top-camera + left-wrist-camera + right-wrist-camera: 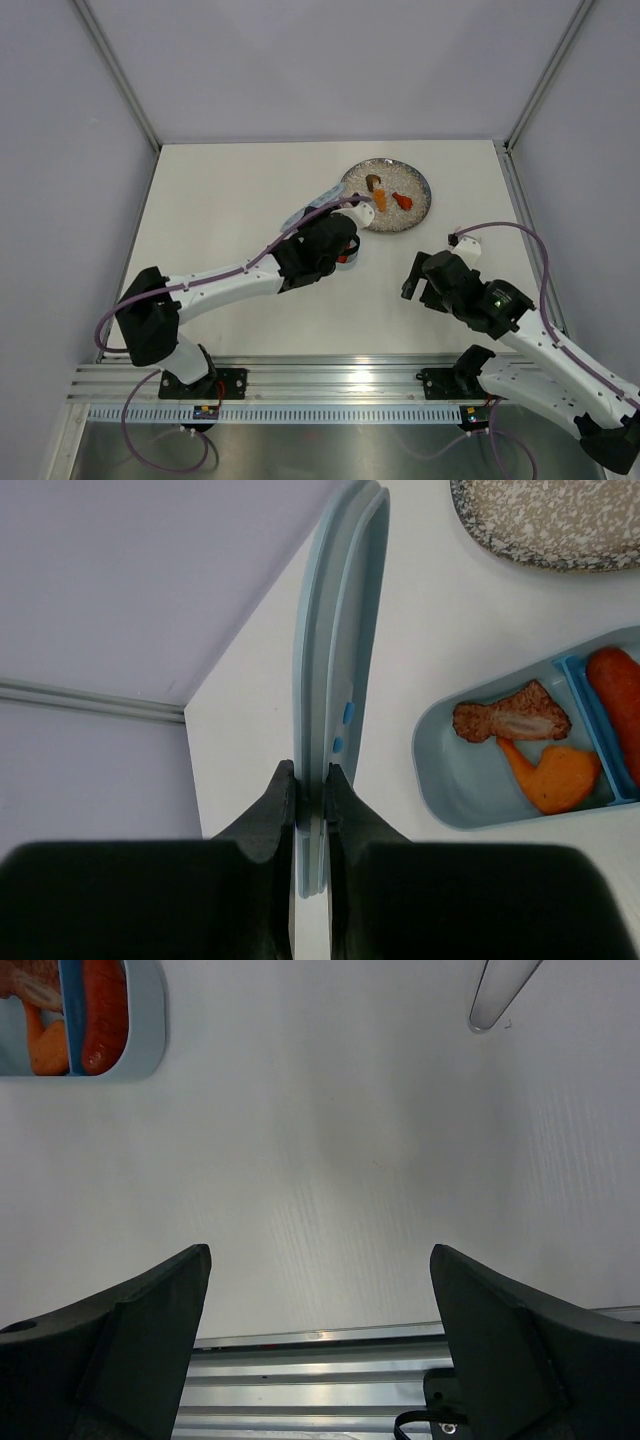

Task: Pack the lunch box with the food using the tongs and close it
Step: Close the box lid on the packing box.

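The left gripper (310,780) is clamped on one end of the lid (340,630), its two fingers pinching the rim. The lid stands on edge, with its long axis running straight out from the fingers. The lunch box (440,780) sits open and face up just to the right of the lid, and its own long axis slants off to the right. So the lid is turned a quarter roll away from the opening, and the two lengths do not line up.

The box already holds food (512,718): a brown piece and an orange one in the near section, and a red sausage (618,695) past the blue divider (590,730). Beyond the box is the plate (420,205), with three small pieces (381,199) on it, so packing looks unfinished.

The right gripper (320,1250) hangs over the bare table (320,1110) with its jaws wide apart and holding nothing. It is well away from the box, on the side opposite the left arm. The tongs (500,990) lie ahead of it, farther from the box.

The left arm is much the nearer, so closing would probably fall to it: roll the lid flat, swing it into line, and shift it right over the box.
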Controlling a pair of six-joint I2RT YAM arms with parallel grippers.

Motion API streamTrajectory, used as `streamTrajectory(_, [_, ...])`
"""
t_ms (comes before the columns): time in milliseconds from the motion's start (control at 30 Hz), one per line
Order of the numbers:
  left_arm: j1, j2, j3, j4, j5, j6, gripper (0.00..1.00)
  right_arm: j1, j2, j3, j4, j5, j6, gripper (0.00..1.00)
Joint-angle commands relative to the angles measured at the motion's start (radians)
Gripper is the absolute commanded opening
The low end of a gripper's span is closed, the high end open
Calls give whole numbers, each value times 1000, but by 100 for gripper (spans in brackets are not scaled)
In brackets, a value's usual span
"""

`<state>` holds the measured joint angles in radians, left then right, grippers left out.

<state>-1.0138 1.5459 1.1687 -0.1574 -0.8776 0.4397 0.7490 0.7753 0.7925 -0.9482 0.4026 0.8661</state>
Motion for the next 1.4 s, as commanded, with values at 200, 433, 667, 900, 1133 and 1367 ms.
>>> streamTrajectory(200, [-52,121,-46,286,-133,83,0,-13,-102,36,-76,76,85,98])
streamTrajectory(433, [-63,120,-118,344,-52,96,0,-11,-171,77,-130,110,114,98])
streamTrajectory(667, [-75,160,-179,398,-4,162,0,-13,-176,88,-136,110,113,98])
streamTrajectory(900, [-100,244,-263,769,-109,385,0,-13,-163,88,-121,104,102,98])
streamTrajectory(1133, [-101,312,-280,958,-126,502,0,-13,-159,77,-101,90,102,98])
streamTrajectory(1367, [-103,394,-264,996,-139,524,0,-13,-148,80,-87,87,91,98])
